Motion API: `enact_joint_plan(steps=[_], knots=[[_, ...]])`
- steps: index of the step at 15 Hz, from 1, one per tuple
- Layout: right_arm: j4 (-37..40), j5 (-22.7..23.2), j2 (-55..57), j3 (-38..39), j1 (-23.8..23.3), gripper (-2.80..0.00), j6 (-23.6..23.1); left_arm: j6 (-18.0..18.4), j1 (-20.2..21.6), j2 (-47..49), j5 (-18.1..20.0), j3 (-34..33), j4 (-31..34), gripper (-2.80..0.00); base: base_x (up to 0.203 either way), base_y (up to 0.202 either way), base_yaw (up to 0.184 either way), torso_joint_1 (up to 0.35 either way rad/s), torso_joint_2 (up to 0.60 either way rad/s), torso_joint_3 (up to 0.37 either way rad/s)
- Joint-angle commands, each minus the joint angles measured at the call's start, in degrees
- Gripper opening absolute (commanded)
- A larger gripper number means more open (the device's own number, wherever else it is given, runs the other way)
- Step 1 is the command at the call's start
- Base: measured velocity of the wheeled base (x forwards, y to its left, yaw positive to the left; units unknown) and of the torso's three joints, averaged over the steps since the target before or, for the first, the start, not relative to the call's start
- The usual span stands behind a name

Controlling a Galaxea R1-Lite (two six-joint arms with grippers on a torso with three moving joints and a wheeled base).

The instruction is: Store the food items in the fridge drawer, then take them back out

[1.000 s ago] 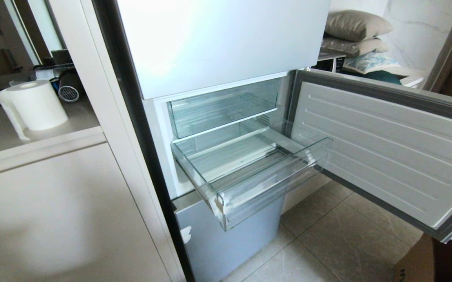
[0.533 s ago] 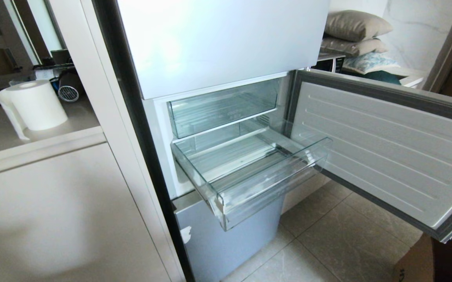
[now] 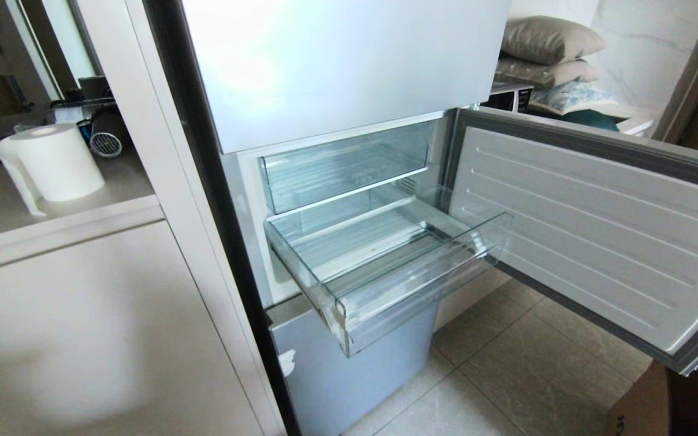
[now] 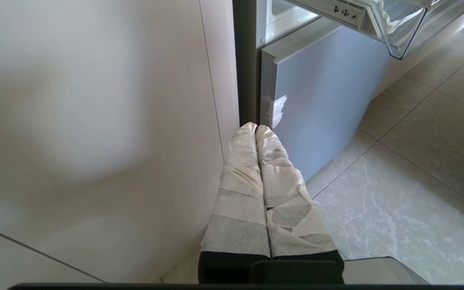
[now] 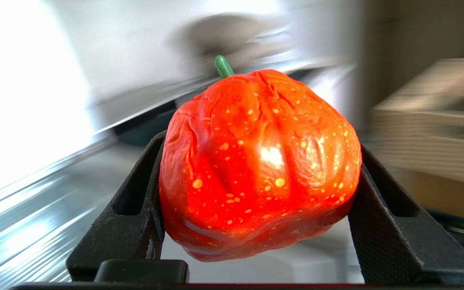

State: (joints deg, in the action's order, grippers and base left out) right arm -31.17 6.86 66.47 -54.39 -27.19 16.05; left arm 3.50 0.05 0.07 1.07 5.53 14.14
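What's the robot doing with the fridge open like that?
It is putting food away. The right gripper is squeezing a red fruit between its fingers. The fridge door hangs open and the clear fridge drawer is pulled out, with nothing in it yet. The left gripper waits shut, low by the fridge.

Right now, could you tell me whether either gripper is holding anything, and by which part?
The right gripper holds the red fruit, clamped on its two opposite sides, green stem pointing up. The left gripper is shut on nothing.
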Motion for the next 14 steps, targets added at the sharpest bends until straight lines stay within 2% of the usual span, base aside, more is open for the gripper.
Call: enact_joint_plan(steps=[1, 2, 4, 7, 11, 14], knots=[[2.80, -1.94, -1.43, 0.73, 16.72, -2.80, -1.29, 0.02, 0.04, 0.01, -0.02, 0.00, 0.09, -2.80, 0.000, 0.000, 0.000, 0.000, 0.00, 0.000], [4.32, -3.61, 0.40, 0.79, 22.68, -2.80, -1.82, 0.02, 0.04, 0.01, -0.02, 0.00, 0.09, -2.80, 0.000, 0.000, 0.000, 0.000, 0.00, 0.000], [6.07, -6.45, 7.67, 0.79, 29.94, -2.80, -2.43, 0.02, 0.04, 0.01, -0.02, 0.00, 0.09, -2.80, 0.000, 0.000, 0.000, 0.000, 0.00, 0.000], [6.22, -7.90, 19.37, -2.24, 34.00, -2.80, -1.96, 0.02, 0.04, 0.01, -0.02, 0.00, 0.09, -2.80, 0.000, 0.000, 0.000, 0.000, 0.00, 0.000], [5.38, -8.86, 34.88, -12.09, 39.35, -2.80, -1.87, 0.02, 0.04, 0.01, -0.02, 0.00, 0.09, -2.80, 0.000, 0.000, 0.000, 0.000, 0.00, 0.000], [5.56, -11.76, 46.86, -21.73, 44.08, -2.80, -2.51, 0.02, 0.04, 0.01, -0.02, 0.00, 0.09, -2.80, 0.000, 0.000, 0.000, 0.000, 0.00, 0.000]])
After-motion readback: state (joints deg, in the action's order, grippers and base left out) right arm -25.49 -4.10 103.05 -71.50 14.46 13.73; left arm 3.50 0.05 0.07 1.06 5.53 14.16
